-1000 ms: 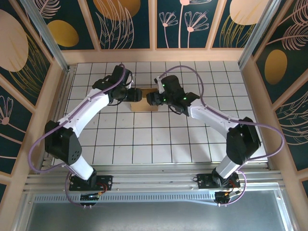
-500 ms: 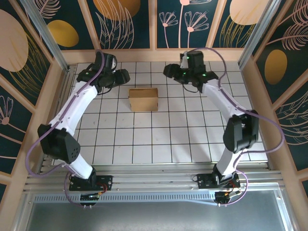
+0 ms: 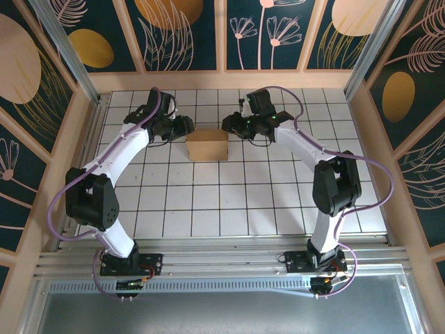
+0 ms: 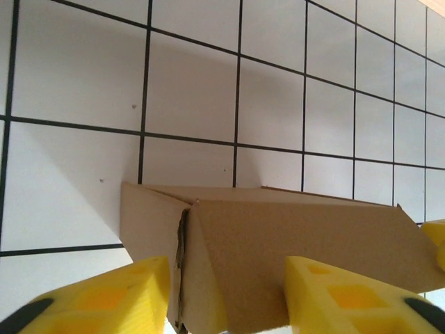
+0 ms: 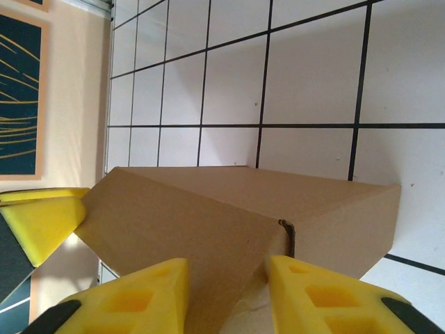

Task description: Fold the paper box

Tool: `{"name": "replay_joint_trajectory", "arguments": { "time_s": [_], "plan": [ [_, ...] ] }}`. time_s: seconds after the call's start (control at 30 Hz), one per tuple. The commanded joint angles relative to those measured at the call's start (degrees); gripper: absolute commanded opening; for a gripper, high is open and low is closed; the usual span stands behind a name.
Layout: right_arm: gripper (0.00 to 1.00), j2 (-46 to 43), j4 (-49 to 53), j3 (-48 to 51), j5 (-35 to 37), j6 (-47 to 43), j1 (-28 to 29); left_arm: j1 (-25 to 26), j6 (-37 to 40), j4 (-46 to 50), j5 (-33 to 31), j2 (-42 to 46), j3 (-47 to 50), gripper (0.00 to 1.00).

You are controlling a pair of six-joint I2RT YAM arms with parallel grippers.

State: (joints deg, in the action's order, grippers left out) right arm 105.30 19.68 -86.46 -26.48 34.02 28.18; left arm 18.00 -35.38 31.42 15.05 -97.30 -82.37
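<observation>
Box [image 3: 207, 144] folded, near table [image 3: 278, 202] middle; left gripper [image 3: 186, 126], right gripper [image 3: 228, 125] half-open astride its ends, gripping nothing; squeeze evenly, keep end flaps tucked.

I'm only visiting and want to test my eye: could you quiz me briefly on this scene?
1. True or false: the paper box lies as a flat, unfolded sheet.
2. The left gripper and right gripper stand: A) on opposite sides of the box; B) both on one side; C) far from it.
3. Fill in: the fingers in the wrist views are coloured ____.
Key: 1 false; 2 A; 3 yellow.
</observation>
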Motion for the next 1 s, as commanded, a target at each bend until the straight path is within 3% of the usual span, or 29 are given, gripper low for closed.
{"name": "replay_joint_trajectory", "arguments": {
  "time_s": [0.0, 0.17, 0.37, 0.53, 0.77, 0.97],
  "plan": [
    [0.34, -0.70, 1.32, 2.87, 2.75, 0.19, 0.60, -0.11, -1.34, -0.09, 1.12, 1.05, 4.50, 0.42],
    [0.35, -1.13, 2.08, 5.28, 8.58, -2.03, 1.79, -0.10, -2.63, -3.59, 1.17, 3.39, 11.35, 0.38],
    [0.41, -0.64, 5.53, 7.42, 22.31, -8.92, 5.63, -0.10, -1.12, -9.19, 0.56, 5.96, 19.79, 0.38],
    [0.40, 0.24, 4.33, 11.41, 25.14, -9.04, 7.54, -0.07, -1.33, -12.49, 0.59, 6.17, 25.74, 0.40],
    [0.41, -5.75, -4.08, 21.53, 31.21, -11.10, 11.11, 0.03, -1.89, -17.19, 2.63, 10.00, 32.80, 0.40],
    [0.41, -10.38, -11.29, 29.25, 31.12, -12.09, 11.62, 0.02, 0.11, -25.17, 4.78, 18.41, 43.91, 0.43]
  ]
}}
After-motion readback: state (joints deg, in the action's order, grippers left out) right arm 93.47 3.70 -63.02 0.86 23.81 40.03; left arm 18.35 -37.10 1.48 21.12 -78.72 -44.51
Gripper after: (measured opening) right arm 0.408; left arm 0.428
